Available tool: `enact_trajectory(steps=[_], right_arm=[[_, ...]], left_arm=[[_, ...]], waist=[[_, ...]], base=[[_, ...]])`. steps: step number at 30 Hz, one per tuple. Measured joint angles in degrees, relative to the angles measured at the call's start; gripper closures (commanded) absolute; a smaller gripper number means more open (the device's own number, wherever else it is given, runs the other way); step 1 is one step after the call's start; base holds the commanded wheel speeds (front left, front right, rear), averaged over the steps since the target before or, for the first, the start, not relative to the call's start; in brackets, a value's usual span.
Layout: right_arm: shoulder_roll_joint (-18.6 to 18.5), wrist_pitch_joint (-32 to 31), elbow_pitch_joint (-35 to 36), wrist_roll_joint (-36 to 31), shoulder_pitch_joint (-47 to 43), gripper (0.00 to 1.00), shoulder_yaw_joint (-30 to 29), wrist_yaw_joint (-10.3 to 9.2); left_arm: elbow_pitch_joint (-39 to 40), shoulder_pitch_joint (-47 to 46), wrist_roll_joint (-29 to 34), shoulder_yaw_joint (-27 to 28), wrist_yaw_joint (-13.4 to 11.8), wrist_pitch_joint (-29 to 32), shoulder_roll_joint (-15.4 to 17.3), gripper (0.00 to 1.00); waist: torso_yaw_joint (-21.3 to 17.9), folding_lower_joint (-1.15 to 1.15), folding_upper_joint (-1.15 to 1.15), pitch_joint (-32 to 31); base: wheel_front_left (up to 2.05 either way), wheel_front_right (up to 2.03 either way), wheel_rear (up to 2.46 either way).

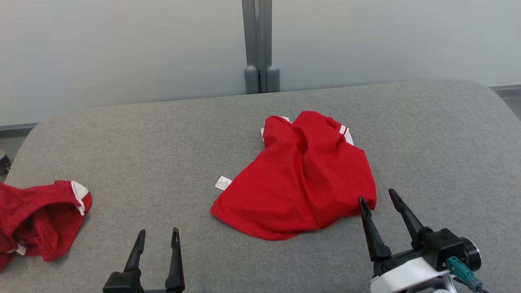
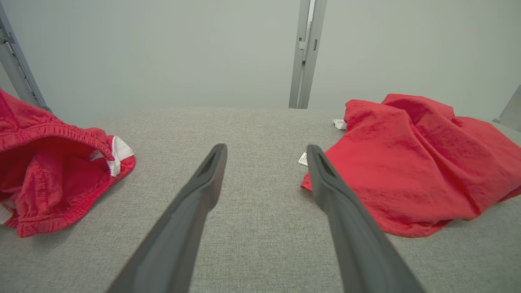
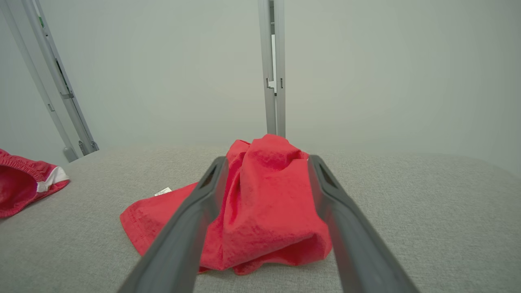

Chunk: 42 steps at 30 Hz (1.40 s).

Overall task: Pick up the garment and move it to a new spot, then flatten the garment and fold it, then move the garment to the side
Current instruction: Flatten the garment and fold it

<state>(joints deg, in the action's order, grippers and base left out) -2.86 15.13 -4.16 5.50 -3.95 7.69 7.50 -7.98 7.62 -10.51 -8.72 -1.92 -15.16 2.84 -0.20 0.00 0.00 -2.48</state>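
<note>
The grey cloth-covered desk [image 1: 163, 142] spans the head view, with a pale wall behind it. The garment [image 1: 301, 179], red and crumpled, lies about mid-desk, a little to the right. Its long axis runs near to far, leaning slightly rightward: the broad hem faces the robot and the bunched, white-trimmed end points toward the wall. A second red piece [image 1: 40, 219] with a white band lies heaped at the desk's left edge, well apart from the garment.

The right pincer [image 1: 377, 195] is spread wide at the garment's near right corner. In the right wrist view the cloth shows between its fingers, though whether a tip touches the fabric is hard to tell. The left pincer [image 1: 158, 231] is also spread, holding nothing, over bare desk between the two red pieces. A small white label [image 1: 223, 182] juts from the garment's left edge.
</note>
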Motion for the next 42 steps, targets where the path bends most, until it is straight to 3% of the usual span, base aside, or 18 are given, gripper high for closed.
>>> enact_trajectory(steps=[7,9,13,17,22,30,32,37,42], right_arm=[[-0.1,0.0,0.1,0.0,0.0,0.00,0.4,0.00],[-0.5,0.0,0.0,0.0,0.4,0.00,1.0,0.00],[-1.1,0.0,-0.1,0.0,1.2,0.00,2.2,0.00],[-1.3,0.0,-0.1,0.2,2.0,0.00,2.5,0.00],[-1.3,0.0,0.1,0.5,3.5,0.00,2.5,0.00],[-1.5,0.0,0.1,0.8,4.9,0.00,2.5,0.00],[-1.5,0.0,0.2,1.0,5.4,0.00,2.3,0.00],[-1.5,0.0,0.5,1.0,5.5,0.00,1.4,-0.01],[-1.3,0.0,0.7,1.0,5.3,0.00,0.9,0.00]], left_arm=[[-5.6,-4.0,0.2,-3.1,3.9,0.0,0.0,0.00],[-12.5,-7.8,1.1,-6.2,5.8,0.0,0.0,0.00],[-20.4,-14.3,-0.4,-9.6,7.0,0.0,-0.1,0.00],[-27.7,-20.4,-4.0,-11.7,6.6,0.0,-0.2,0.00],[-36.9,-27.7,-7.6,-13.6,3.8,0.0,-0.1,0.00],[-50.3,-34.3,-11.4,-18.1,2.8,0.2,-0.1,0.00],[-51.8,-35.7,-12.2,-19.4,2.4,0.0,-0.1,1.00],[-51.2,-36.8,-15.0,-20.9,2.7,0.0,-0.1,1.00],[-41.8,-36.3,-13.6,-17.8,1.5,0.0,0.6,1.00]], waist=[[0.3,0.00,0.00,1.2],[0.2,0.00,0.00,2.0],[-0.7,0.00,0.00,2.9],[-2.2,0.00,0.00,4.0],[-4.2,0.00,0.00,5.9],[-6.8,0.00,0.00,8.8],[-7.1,0.00,0.00,9.4],[-6.4,0.00,0.00,9.9],[-4.3,0.00,0.00,9.5]], base=[[0.00,0.00,0.00],[0.00,0.00,0.00],[0.00,0.00,0.00],[0.00,0.00,0.00],[0.00,0.00,0.00],[0.00,0.00,0.00],[0.00,0.00,0.00],[0.00,0.00,0.00],[0.00,0.00,0.00]])
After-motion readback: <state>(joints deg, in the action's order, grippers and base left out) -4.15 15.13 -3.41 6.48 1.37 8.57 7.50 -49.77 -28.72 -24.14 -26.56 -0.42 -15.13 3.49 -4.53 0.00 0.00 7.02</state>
